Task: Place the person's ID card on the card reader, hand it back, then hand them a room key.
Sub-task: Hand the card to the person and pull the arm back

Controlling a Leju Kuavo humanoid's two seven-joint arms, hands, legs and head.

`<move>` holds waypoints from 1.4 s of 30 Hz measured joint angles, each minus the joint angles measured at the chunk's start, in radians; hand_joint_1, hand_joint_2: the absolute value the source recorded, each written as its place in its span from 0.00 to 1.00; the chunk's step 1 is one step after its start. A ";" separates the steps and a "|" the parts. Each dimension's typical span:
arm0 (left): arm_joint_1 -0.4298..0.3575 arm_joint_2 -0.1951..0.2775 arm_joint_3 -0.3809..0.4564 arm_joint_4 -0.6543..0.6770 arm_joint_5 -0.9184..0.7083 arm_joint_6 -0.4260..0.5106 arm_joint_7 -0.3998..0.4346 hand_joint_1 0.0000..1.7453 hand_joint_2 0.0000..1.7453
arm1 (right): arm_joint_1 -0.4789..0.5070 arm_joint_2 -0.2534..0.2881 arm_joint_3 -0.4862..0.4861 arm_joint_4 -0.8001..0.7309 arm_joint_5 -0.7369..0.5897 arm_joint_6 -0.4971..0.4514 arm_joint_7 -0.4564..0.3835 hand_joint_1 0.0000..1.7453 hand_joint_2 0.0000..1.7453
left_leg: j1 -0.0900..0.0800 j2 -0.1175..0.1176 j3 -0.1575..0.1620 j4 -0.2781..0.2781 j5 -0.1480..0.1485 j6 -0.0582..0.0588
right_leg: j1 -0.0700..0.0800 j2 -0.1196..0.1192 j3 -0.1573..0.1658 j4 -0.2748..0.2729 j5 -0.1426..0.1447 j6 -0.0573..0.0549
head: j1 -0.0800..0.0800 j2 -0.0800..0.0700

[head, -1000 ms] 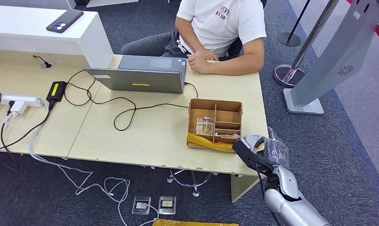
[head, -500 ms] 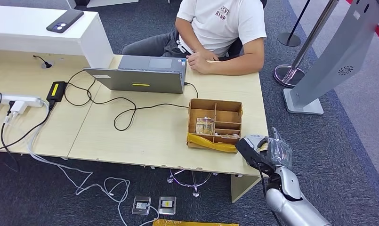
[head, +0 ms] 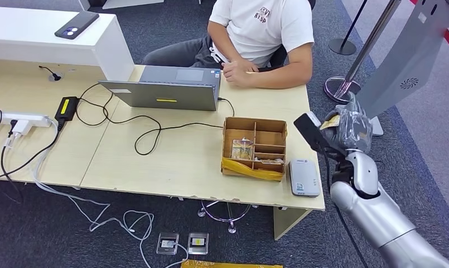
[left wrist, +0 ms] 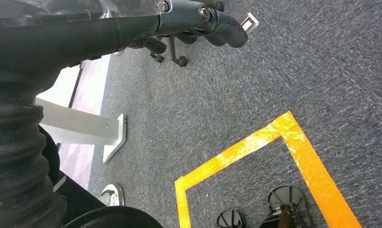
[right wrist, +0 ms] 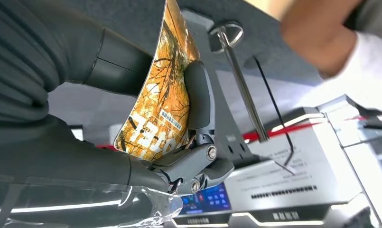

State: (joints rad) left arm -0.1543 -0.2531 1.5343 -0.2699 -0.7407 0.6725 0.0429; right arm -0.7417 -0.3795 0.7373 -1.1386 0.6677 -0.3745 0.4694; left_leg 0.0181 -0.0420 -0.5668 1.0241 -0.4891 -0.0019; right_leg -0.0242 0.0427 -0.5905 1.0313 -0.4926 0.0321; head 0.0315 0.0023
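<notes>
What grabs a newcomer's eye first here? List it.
The robot's right hand, raised past the table's right edge, grips an orange patterned card. Below it a grey card reader lies at the table's near right corner, beside a cardboard divided box. A seated person leans on the far edge.

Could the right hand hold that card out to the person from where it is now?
Probably yes. The right hand grips the card above the table's far-right edge, and nothing stands between it and the person.
</notes>
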 joint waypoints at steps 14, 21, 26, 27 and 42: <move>-0.008 0.029 0.000 0.027 -0.020 0.000 -0.020 0.00 1.00 | -0.186 0.056 0.028 -0.001 0.015 0.071 -0.033 1.00 1.00 | 0.000 -0.001 -0.002 0.000 0.000 0.000 | 0.000 -0.001 0.000 0.000 0.000 0.000 | 0.000 0.000; -0.009 0.036 0.000 0.033 -0.034 0.000 -0.017 0.00 1.00 | -0.224 0.108 0.062 0.067 0.009 0.091 -0.042 1.00 1.00 | 0.000 -0.001 -0.002 0.000 0.000 0.000 | 0.000 -0.001 0.000 0.000 0.000 0.000 | 0.000 0.000; -0.010 0.041 0.000 0.033 -0.041 0.000 -0.010 0.00 1.00 | -0.242 0.143 0.083 0.124 0.002 0.099 -0.050 1.00 1.00 | 0.000 -0.001 -0.002 0.000 0.000 0.000 | 0.000 -0.001 -0.001 0.000 0.000 0.000 | 0.000 0.000; -0.011 0.042 0.000 0.034 -0.040 0.000 -0.010 0.00 1.00 | -0.247 0.151 0.087 0.144 0.002 0.098 -0.050 1.00 1.00 | 0.000 -0.001 -0.002 0.000 0.000 0.000 | 0.000 -0.001 -0.001 0.000 0.000 0.000 | 0.000 0.000; -0.014 0.056 0.000 0.047 -0.035 0.000 -0.010 0.00 1.00 | -0.277 0.203 0.118 0.286 0.002 0.094 -0.051 0.75 1.00 | 0.000 -0.002 -0.002 0.000 0.001 0.000 | 0.000 -0.001 -0.001 0.000 0.000 0.000 | 0.000 0.000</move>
State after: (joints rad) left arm -0.1680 -0.1971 1.5346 -0.2232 -0.7755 0.6725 0.0328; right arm -1.0188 -0.1762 0.8553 -0.8529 0.6695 -0.2805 0.4187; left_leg 0.0184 -0.0437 -0.5687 1.0240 -0.4884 -0.0020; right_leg -0.0240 0.0419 -0.5910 1.0316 -0.4927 0.0320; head 0.0317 0.0023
